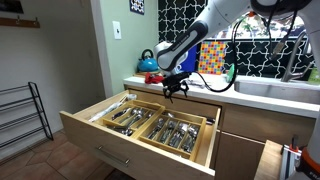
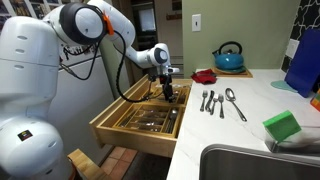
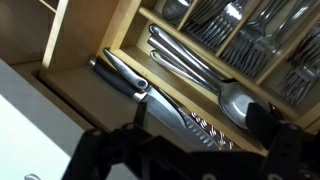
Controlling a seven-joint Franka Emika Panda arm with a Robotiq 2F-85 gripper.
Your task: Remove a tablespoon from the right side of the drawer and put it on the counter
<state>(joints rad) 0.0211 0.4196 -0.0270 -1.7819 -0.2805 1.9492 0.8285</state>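
Note:
The light-wood drawer (image 1: 100, 135) stands pulled open in both exterior views (image 2: 110, 128), its compartments full of cutlery. My gripper (image 1: 177, 88) hangs just above the drawer's counter-side compartments (image 2: 167, 90). In the wrist view its fingers (image 3: 205, 130) are spread apart and hold nothing. A tablespoon (image 3: 238, 100) lies in a long compartment with its bowl between the fingertips, beside black-handled knives (image 3: 125, 78). The whitish counter (image 2: 255, 112) carries several pieces of cutlery (image 2: 220, 100) near its edge.
A blue kettle (image 2: 228, 57) and a red item (image 2: 204, 76) stand at the counter's back. A green sponge (image 2: 283, 126) lies by the sink (image 2: 250, 165). A black wire rack (image 1: 25, 115) stands on the floor. Forks (image 3: 225, 30) fill the neighbouring compartments.

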